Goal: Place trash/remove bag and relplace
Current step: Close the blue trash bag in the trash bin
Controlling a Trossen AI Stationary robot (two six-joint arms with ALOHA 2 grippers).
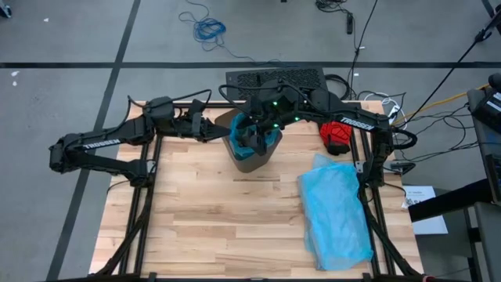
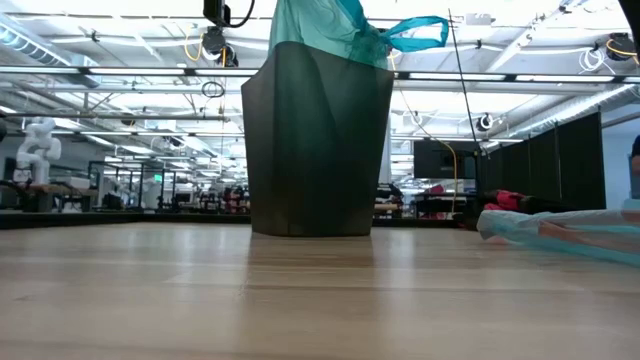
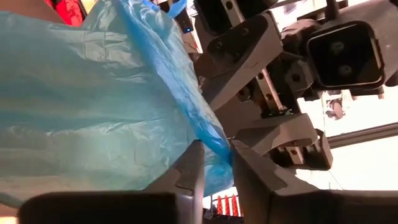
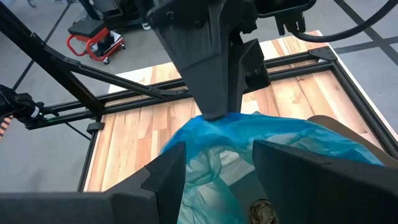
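A dark brown bin (image 1: pixel 252 153) stands near the table's far edge, also seen in the low view (image 2: pixel 318 140). The teal-green bag (image 1: pixel 258 135) lines it, and its top (image 2: pixel 325 30) and a blue handle loop (image 2: pixel 415 30) rise above the rim. My left gripper (image 1: pixel 232 131) reaches in from the left and is shut on the bag's rim. My right gripper (image 4: pixel 214 171) hovers open over the bag's mouth, one finger on each side of the plastic. A brown scrap of trash (image 4: pixel 261 211) shows inside the bag. My left gripper (image 3: pixel 216 146) pinches the bag's upper rim (image 3: pixel 211 134) between its two fingers, on the bin's left side. It comes roughly level from the table's left. The right wrist view shows its fingertips (image 4: pixel 214 109) on the rim. The bag's lower part stays in the bin.
A paler sky-blue plastic bag (image 1: pixel 337 207) lies on the table's right half, reaching toward the near edge. A red glove (image 1: pixel 338 135) lies near the far right corner. Bare wood stretches across the middle and left (image 1: pixel 196 211).
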